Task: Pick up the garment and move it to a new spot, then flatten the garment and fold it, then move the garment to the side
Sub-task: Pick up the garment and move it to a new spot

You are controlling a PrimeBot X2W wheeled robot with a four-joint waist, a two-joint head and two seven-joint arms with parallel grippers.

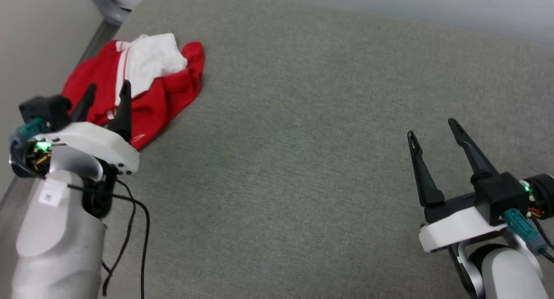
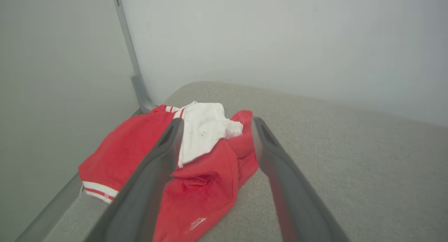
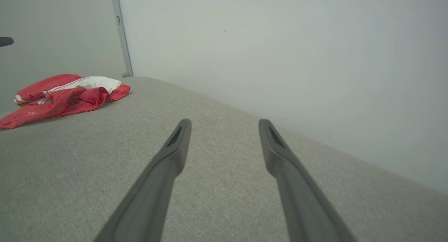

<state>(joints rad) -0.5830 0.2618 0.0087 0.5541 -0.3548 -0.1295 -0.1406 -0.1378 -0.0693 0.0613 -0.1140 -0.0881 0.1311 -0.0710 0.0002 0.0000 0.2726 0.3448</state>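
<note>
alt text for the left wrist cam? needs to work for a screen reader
A crumpled red garment with a white sleeve on top lies near the corner of a grey fabric surface, below a pale wall. The left gripper is open, its two dark fingers framing the garment without gripping it.

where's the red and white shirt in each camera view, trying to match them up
Head view: the garment lies crumpled at upper left, near the far left corner of the grey cushion.
Left wrist view: the garment is centre-left, seen between the open fingers of the left gripper.
Right wrist view: the garment is at far left, mid-height.
Shared landmark: the grey metal post just behind it.
</note>
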